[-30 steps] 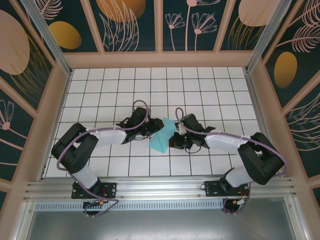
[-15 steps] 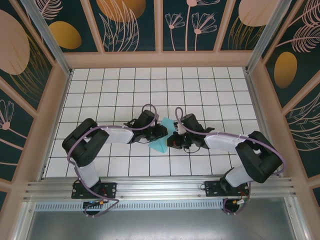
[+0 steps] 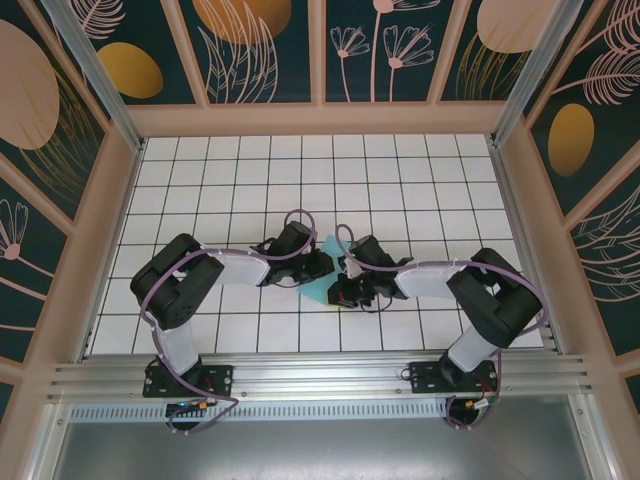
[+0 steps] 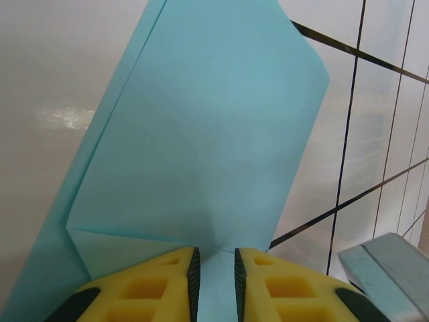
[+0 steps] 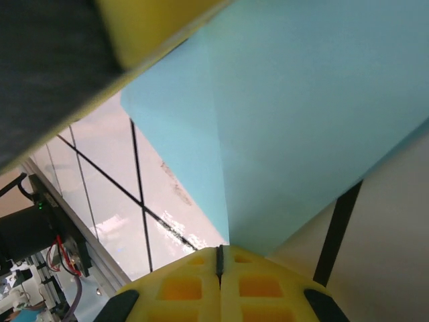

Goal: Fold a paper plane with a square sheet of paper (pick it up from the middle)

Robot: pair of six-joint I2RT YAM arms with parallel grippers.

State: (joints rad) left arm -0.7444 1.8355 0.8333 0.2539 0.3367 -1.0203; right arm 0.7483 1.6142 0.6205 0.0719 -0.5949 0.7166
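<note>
The square sheet of paper (image 3: pixel 321 288), light turquoise and folded into a creased, tapering shape, lies at the table's middle between both arms. My left gripper (image 3: pixel 320 268) sits over its left side. In the left wrist view the left gripper (image 4: pixel 214 258) has its yellow fingers (image 4: pixel 161 278) a narrow gap apart, with the paper (image 4: pixel 214 134) rising as a flap and running into that gap. My right gripper (image 3: pixel 346 284) is at the paper's right edge. In the right wrist view its pads (image 5: pixel 194 282) meet, and a crease of the paper (image 5: pixel 315 121) ends at the right gripper (image 5: pixel 219 249).
White grid tiles (image 3: pixel 420 180) cover the table, walled by a tan frame (image 3: pixel 320 118) at the back and sides. The two arms nearly touch over the paper; the left gripper's finger (image 5: pixel 154 20) looms in the right wrist view. A grey metal part (image 4: pixel 385 268) shows at the left wrist view's lower right.
My left arm has slid right onto the paper and its jaws have narrowed. The right arm has folded in toward the left, and less paper shows from above.
</note>
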